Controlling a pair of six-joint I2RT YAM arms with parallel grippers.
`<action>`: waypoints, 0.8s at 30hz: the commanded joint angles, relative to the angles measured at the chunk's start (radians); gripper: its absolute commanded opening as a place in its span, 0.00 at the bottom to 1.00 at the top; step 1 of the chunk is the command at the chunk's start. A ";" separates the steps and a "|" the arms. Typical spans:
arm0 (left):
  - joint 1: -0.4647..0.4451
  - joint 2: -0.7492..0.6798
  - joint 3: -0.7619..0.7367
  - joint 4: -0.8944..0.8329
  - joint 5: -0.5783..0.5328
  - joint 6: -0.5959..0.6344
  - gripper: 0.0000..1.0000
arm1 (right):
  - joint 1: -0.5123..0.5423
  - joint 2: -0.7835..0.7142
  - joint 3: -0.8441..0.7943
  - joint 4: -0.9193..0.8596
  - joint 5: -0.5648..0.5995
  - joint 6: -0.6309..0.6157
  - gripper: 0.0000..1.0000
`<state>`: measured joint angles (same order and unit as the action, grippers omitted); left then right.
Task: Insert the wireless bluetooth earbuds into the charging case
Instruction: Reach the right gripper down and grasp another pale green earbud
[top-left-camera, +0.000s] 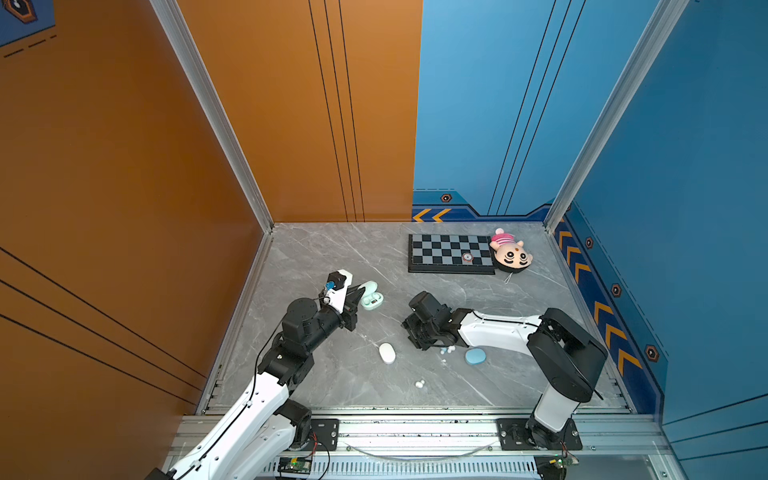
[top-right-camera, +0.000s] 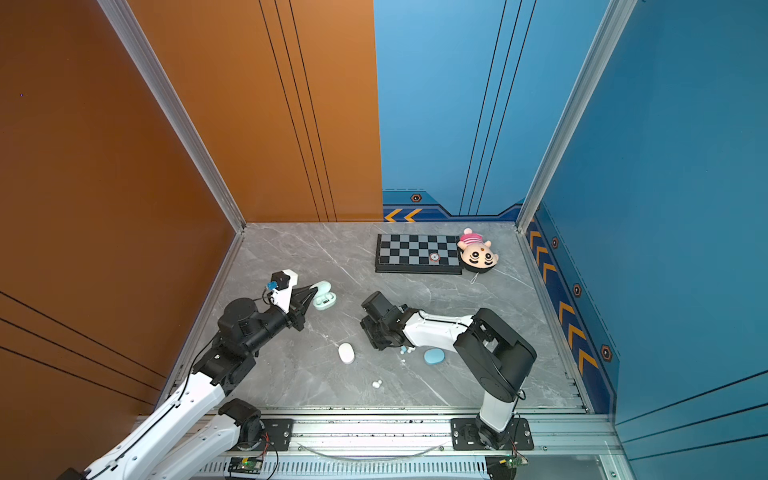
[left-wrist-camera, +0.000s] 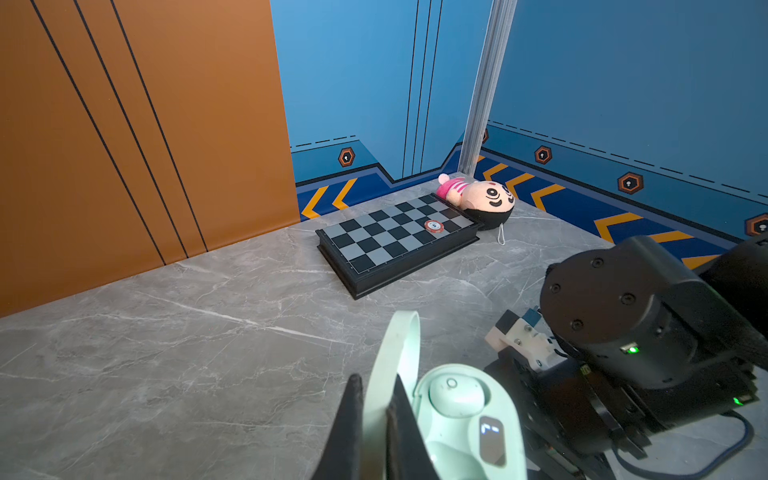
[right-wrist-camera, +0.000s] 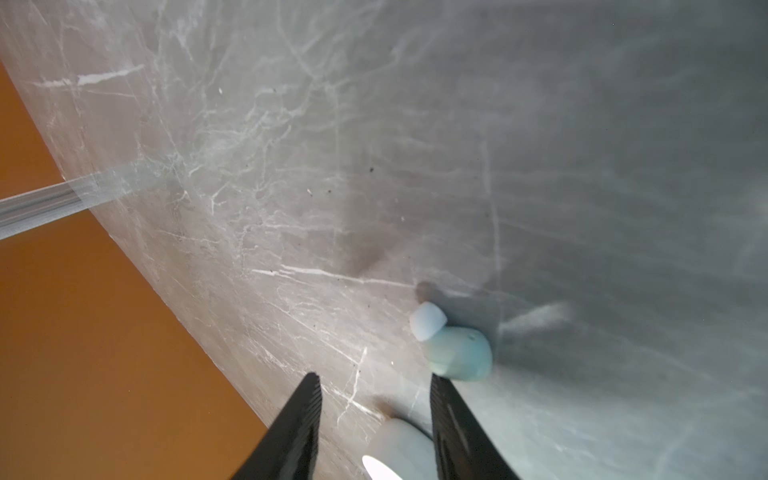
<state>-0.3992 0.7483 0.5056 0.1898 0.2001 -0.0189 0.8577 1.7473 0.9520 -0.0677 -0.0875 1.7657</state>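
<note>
The mint green charging case lies open at the left. My left gripper is shut on its raised lid. One mint earbud sits in a socket of the case. My right gripper points down at the table, open. The closed white case shows between its fingers, farther off. A blue-green earbud with a white tip lies just past one fingertip. A small cluster of earbuds shows beside that gripper in both top views.
A closed white case lies mid-table and a closed blue case under the right forearm. Two white earbuds lie nearer the front. A chessboard bearing a chip and a plush doll are at the back right.
</note>
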 joint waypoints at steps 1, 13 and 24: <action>0.011 0.002 -0.013 0.012 -0.009 0.016 0.00 | 0.003 -0.014 -0.026 -0.043 0.062 0.041 0.47; 0.020 0.021 -0.011 0.025 0.006 0.017 0.00 | -0.021 0.010 -0.035 -0.071 0.068 0.009 0.44; 0.025 0.013 -0.015 0.025 0.008 0.015 0.00 | -0.037 0.042 -0.021 -0.085 0.061 -0.064 0.35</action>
<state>-0.3862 0.7696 0.5049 0.1902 0.2012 -0.0154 0.8253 1.7523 0.9321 -0.0959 -0.0475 1.7432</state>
